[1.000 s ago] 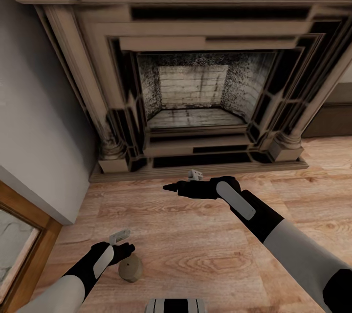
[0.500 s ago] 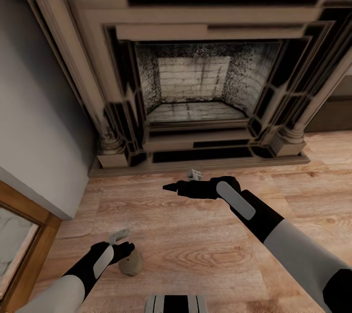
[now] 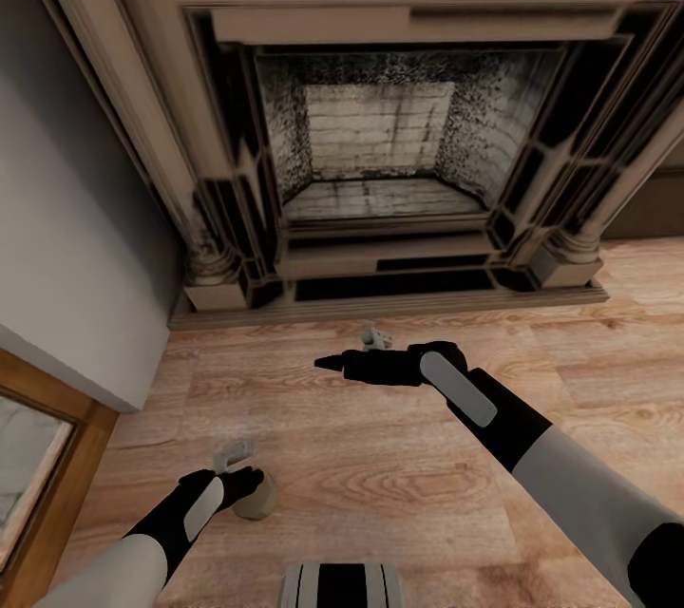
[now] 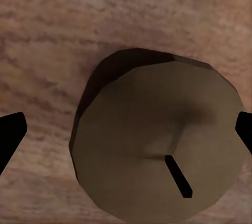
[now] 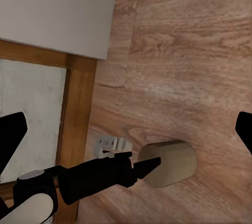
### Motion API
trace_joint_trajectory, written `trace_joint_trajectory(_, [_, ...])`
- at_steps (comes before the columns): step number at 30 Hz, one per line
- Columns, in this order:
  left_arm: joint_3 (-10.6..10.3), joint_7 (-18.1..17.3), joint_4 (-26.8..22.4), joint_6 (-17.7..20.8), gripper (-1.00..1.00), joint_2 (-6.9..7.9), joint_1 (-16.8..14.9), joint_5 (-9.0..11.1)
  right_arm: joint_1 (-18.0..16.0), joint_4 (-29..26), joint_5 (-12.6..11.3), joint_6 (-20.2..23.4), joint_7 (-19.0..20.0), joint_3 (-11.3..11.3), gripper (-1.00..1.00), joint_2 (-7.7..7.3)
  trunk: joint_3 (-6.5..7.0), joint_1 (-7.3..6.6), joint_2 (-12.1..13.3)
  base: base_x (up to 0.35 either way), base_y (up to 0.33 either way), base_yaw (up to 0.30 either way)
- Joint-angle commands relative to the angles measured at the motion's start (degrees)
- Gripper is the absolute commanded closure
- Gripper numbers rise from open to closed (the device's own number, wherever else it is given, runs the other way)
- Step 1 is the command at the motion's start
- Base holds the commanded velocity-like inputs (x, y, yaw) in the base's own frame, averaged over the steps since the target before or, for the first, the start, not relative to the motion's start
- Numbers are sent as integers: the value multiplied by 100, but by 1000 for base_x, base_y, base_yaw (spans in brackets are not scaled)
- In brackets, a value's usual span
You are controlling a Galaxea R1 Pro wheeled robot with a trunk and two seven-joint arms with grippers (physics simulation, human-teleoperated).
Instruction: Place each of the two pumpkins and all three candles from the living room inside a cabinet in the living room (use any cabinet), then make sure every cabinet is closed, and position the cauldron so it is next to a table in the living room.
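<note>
A carved stone fireplace [image 3: 380, 114] with a sooty brick firebox filled the far side of the head view, rising from a plank wood floor [image 3: 380, 475] beside a grey wall [image 3: 66, 237]. A wood-framed panel [image 3: 38, 475] stood at the floor's near left corner; the right wrist view showed its pale inner face and tan frame edge more fully.

One candle [image 3: 255, 496] was visible, a stubby beige cylinder standing on the floor near the robot's base, well apart from the hearth step. The left wrist view, looking straight down, showed what the head view could not: its faceted round top, a shallow dimple and a short dark wick. Two black fingertips sat at that picture's edges, either side of the candle with floor between only on the left, so the left gripper [image 3: 237, 473] was spread wide above it.

The right gripper [image 3: 353, 353] hovered over bare boards nearer the hearth, its jaws likewise parted in its own wrist view.
</note>
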Motion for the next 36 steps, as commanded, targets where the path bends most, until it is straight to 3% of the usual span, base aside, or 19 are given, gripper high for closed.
trace_joint_trajectory(1, [-45,48,-14,25,-100,6,0,64,-5,-2,4,7,12,10,-100,-3,-5,-1,-2,0,0,0])
trace_joint_trajectory(36, [-67,-73,-78,37,-100,26,0,96,-5,15,36,7,12,10,-100,0,-5,-1,-2,0,0,0])
